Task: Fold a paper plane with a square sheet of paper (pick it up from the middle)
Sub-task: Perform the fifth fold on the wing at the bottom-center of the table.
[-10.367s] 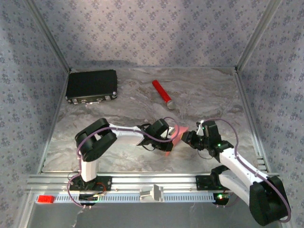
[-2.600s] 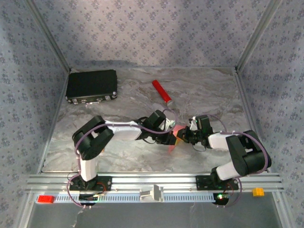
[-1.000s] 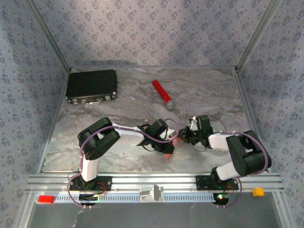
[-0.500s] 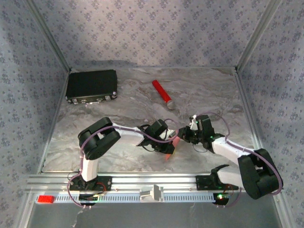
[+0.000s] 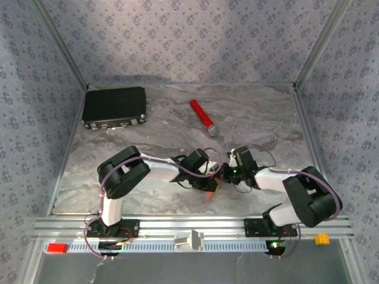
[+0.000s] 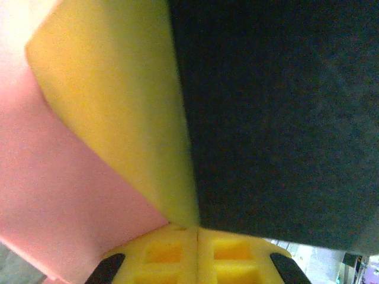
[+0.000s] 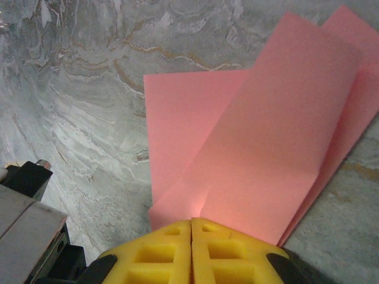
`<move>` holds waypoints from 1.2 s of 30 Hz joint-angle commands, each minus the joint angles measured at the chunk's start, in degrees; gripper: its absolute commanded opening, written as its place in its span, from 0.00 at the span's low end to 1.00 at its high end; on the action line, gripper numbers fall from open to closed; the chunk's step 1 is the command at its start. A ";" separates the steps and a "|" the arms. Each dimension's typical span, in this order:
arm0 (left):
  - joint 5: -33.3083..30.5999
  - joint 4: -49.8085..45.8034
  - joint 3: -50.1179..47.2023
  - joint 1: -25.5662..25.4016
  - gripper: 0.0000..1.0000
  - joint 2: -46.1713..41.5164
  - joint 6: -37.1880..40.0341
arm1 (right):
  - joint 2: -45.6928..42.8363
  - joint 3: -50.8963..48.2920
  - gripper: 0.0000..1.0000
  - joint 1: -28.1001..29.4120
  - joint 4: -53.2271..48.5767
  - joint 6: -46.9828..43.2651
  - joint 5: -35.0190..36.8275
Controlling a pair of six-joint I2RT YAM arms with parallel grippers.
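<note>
The square sheet of paper [image 7: 254, 148] is pink-red and plain, folded into overlapping creased panels. It sits low over the marbled table [image 7: 77, 89], near the front middle. The right gripper [image 7: 191, 228] pinches its near edge, fingers together. The left gripper [image 6: 196, 228] is closed too, with the pink sheet just beside it; I cannot tell if it grips.

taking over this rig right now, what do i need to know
Left gripper: shut, with the paper right against it; I can't tell whether it pinches the sheet.
Right gripper: shut on the paper's near edge.
Paper: mid-table, between the two grippers.
Done: some folds are in, and overlapping flaps show.
Left: there is no pointed plane shape yet, so the remaining folds are to do.
</note>
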 commanded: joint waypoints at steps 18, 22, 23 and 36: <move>-1.58 -4.84 -7.54 -1.11 0.05 -4.87 2.60 | 4.77 -1.18 0.06 -2.88 -4.66 -1.34 6.53; -1.59 -6.10 -8.50 -1.33 0.05 -5.97 3.27 | 5.58 -1.13 0.06 -3.01 -4.14 -1.08 6.26; -1.65 -6.48 -8.83 -1.45 0.05 -6.25 3.43 | 5.64 -1.14 0.06 -3.10 -4.14 -1.12 6.18; -7.55 -9.46 -9.85 -2.61 0.03 -13.26 3.53 | 5.70 -1.35 0.06 -3.21 -2.34 0.12 4.77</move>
